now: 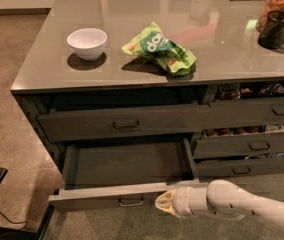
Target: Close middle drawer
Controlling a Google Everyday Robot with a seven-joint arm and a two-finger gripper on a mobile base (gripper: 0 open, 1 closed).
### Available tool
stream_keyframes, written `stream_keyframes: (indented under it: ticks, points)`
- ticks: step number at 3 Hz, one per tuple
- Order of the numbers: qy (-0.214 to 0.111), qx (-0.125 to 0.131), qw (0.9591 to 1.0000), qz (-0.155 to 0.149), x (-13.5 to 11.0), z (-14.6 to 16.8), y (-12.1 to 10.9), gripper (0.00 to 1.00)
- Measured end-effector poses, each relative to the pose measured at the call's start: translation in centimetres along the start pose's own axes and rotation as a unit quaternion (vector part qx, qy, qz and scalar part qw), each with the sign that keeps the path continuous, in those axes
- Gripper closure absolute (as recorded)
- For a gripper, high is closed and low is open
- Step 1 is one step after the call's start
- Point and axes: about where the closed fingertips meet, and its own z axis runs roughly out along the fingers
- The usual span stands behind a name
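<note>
Gripper (165,204) sits at the middle drawer (107,196) front, just right of its pull (131,201), fingers clenched on nothing, placed so you can push it shut

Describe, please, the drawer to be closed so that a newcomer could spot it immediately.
Start at the grey counter island and look beneath its wide, taller-fronted drawer. The middle drawer, with the claw at its front's right end, is the only one pulled far out, bare inside, with a low front.
</note>
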Motion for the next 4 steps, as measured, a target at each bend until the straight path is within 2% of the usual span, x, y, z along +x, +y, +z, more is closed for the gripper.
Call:
stream_keyframes:
  ticks: [1,2,3,4]
  points:
    - [-0.021,0.021,0.9995,-0.009,0.4,2.1,-0.7,1.00]
    - [-0.035,0.061,0.9974,-0.016,0.7,3.1,-1.9,1.00]
    - [-0.046,0.120,0.9914,-0.020,1.0,2.7,-4.0,1.00]
    - [-0.053,0.169,0.9839,-0.023,1.3,2.4,-6.4,1.00]
